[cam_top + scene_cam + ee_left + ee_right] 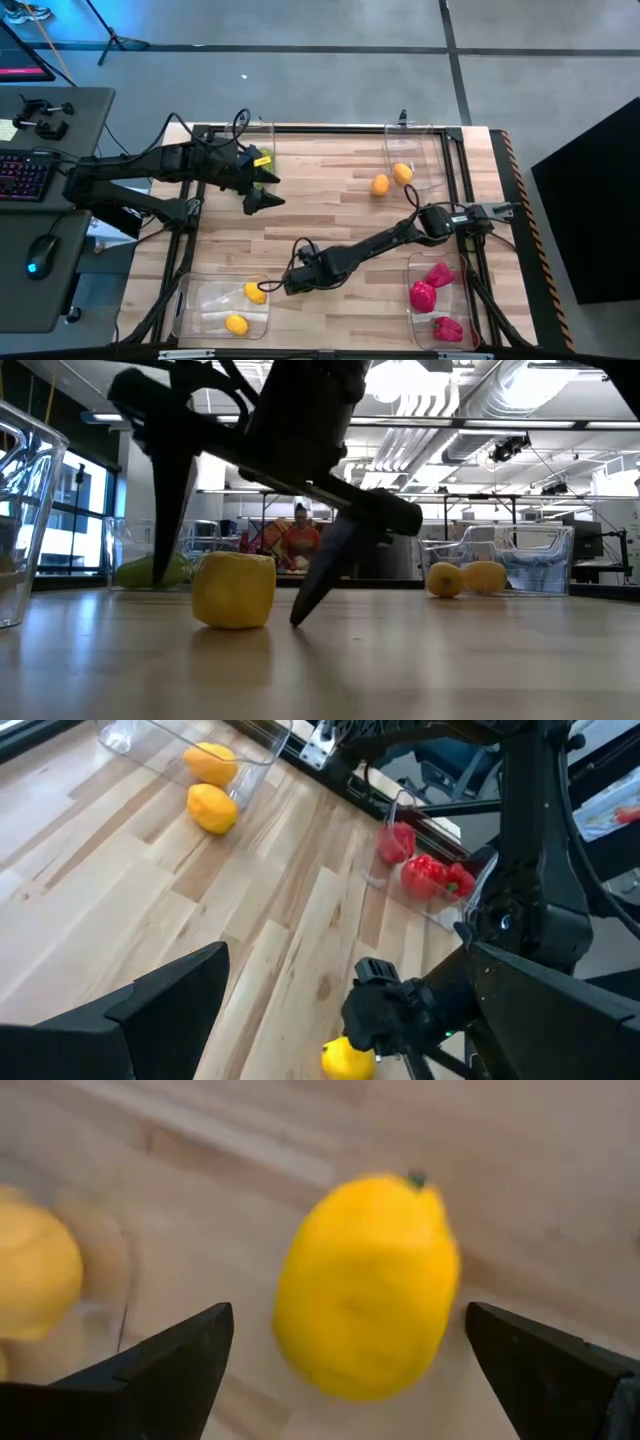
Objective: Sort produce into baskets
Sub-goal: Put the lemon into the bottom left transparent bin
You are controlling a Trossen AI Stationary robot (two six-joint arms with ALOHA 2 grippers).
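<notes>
Lemon [366, 1285] sits on the table [330, 220] between the spread fingers of the right gripper [277, 284], untouched, just outside the near-left basket [222, 308], which holds two other yellow pieces [236, 324]. Farther back from the lemon, the left gripper [262, 190] hangs open beside the far-left basket [262, 140]. Orange pieces [381, 185] lie by the far-right basket [412, 155].

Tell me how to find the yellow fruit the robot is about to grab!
Look at the clear bin at the table's near-left corner. Just outside its right wall, a yellow fruit sits on bare wood between the open fingers of the right gripper. Two other yellow pieces lie inside the bin.
</notes>
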